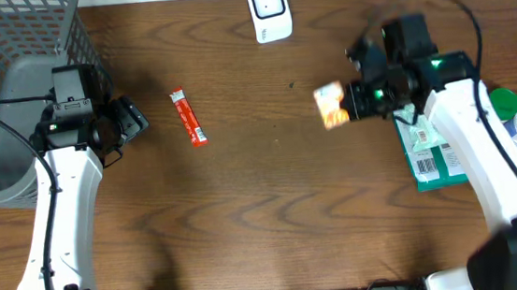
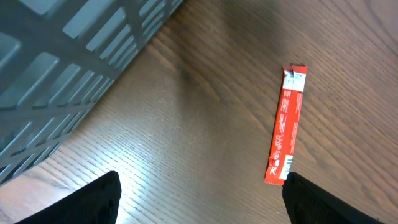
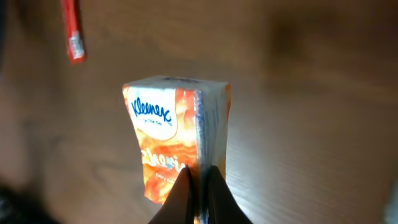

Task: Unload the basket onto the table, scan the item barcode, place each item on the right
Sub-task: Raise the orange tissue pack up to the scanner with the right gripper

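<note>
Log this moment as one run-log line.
right jaws: shut on tissue pack | left jaws: open, empty, by sachet | scanner: far edge, pack not at it

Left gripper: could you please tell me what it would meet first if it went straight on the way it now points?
Probably the red packet, lying on the table just ahead of the open left gripper. How steeply it tilts down is unclear, so it might touch bare wood first.
</note>
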`<action>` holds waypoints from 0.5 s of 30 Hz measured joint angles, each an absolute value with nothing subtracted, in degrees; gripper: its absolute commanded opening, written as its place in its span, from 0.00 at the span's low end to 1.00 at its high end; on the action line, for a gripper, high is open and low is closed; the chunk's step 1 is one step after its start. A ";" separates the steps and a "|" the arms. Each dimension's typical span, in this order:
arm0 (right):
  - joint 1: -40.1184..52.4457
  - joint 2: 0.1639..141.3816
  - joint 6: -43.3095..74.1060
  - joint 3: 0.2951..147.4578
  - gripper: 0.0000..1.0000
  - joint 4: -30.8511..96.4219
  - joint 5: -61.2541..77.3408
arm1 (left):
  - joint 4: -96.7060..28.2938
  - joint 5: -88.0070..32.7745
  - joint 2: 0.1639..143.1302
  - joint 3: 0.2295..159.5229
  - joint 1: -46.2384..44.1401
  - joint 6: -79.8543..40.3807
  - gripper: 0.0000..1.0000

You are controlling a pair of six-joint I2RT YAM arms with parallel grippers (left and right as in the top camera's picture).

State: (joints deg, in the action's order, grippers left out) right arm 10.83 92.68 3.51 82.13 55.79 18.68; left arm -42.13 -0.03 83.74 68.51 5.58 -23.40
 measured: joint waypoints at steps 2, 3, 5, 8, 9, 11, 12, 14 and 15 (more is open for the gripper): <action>14.76 91.74 5.85 89.41 0.01 60.47 10.00 | -42.17 -0.01 83.74 68.51 5.58 -23.40 0.84; 16.49 91.96 6.83 93.45 0.01 63.20 5.72 | -42.15 -0.03 83.74 68.51 5.58 -23.38 0.84; 19.40 93.43 8.19 101.84 0.01 67.51 -0.60 | -42.11 -0.01 83.74 68.51 5.58 -23.40 0.84; 21.67 98.21 9.61 116.46 0.01 75.20 -7.49 | -42.13 -0.01 83.74 68.51 5.58 -23.40 0.84; 22.00 100.38 10.13 121.71 0.01 77.67 -9.50 | -42.09 -0.01 83.74 68.51 5.58 -23.40 0.84; 22.20 106.10 11.40 134.06 0.01 82.96 -14.06 | -42.09 -0.01 83.74 68.51 5.58 -23.40 0.84; 22.20 108.09 11.73 137.93 0.01 84.01 -15.57 | -42.09 -0.01 83.74 68.51 5.58 -23.40 0.84; 22.17 113.10 12.47 146.61 0.01 85.36 -18.59 | -42.11 -0.01 83.74 68.51 5.58 -23.40 0.84; 22.15 115.15 12.71 149.49 0.01 85.14 -19.68 | -42.11 -0.01 83.74 68.51 5.58 -23.40 0.84</action>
State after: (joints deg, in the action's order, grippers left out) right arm 22.15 115.15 12.71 149.49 85.14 -19.68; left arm -42.11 -0.01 83.74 68.51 5.58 -23.40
